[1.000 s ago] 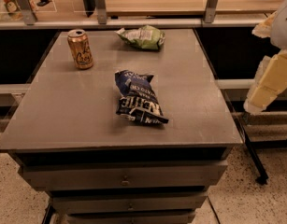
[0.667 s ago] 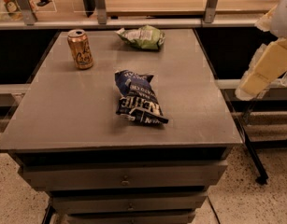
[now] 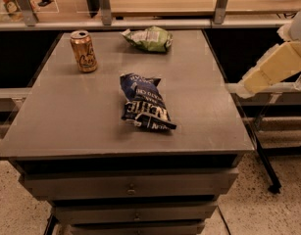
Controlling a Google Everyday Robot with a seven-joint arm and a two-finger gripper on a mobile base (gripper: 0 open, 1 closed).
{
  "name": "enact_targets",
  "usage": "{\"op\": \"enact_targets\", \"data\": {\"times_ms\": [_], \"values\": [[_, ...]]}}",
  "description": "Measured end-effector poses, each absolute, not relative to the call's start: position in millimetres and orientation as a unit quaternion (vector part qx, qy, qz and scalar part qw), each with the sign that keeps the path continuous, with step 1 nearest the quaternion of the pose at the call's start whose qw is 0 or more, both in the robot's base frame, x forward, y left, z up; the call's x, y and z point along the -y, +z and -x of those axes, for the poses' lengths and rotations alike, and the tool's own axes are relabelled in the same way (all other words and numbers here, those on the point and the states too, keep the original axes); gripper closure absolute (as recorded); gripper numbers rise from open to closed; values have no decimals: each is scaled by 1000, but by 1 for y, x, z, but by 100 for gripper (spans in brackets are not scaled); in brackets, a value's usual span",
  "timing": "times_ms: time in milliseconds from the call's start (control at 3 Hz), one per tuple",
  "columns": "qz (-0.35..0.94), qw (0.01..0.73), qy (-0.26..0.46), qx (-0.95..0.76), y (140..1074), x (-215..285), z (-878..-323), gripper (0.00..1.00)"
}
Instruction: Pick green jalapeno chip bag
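The claw (image 3: 246, 85), its opening not to be told, is brought nearer the right edge of the counter (image 3: 66, 124), though the green jalapeno chip bag (image 3: 149, 38) at the far edge is not yet reached.

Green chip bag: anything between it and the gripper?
Nothing visible. The gripper hangs beyond the table's right edge; only bare tabletop separates it from the green jalapeno chip bag. The blue chip bag lies aside.
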State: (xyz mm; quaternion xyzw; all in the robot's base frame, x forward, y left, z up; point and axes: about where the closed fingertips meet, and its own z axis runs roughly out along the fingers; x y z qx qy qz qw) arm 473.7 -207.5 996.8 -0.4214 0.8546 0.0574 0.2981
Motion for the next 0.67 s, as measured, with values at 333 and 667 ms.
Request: {"op": "enact_targets", "data": {"times_ms": [333, 667], "values": [[348, 353, 97, -863, 990, 199, -462, 0], [288, 405, 110, -861, 988, 195, -469, 0]]}}
